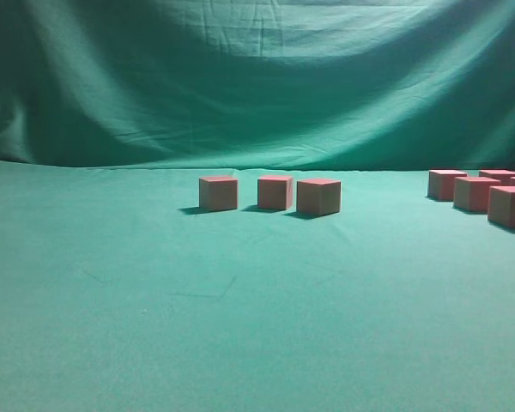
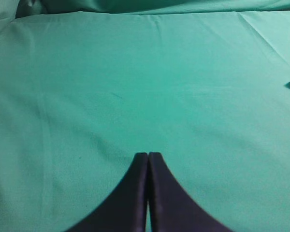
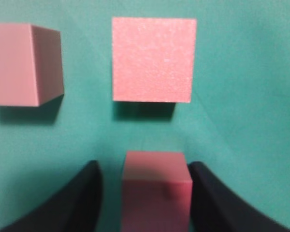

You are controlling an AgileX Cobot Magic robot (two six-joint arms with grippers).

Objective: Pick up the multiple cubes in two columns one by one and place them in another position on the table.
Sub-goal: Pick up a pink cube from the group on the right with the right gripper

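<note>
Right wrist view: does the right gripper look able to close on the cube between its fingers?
Probably yes: the cube sits between the right gripper's fingers, gaps on both sides; its nearest neighbour lies ahead, clear.

The cubes (image 1: 275,191) show pinkish-red tops over tan-brown sides (from directly above, only plain pink faces with a fine grainy texture); the surface (image 1: 240,326) is covered in plain green cloth, unpatterned; the draped backdrop (image 1: 257,77) is a darker green; both grippers' jaws are matte black.
</note>
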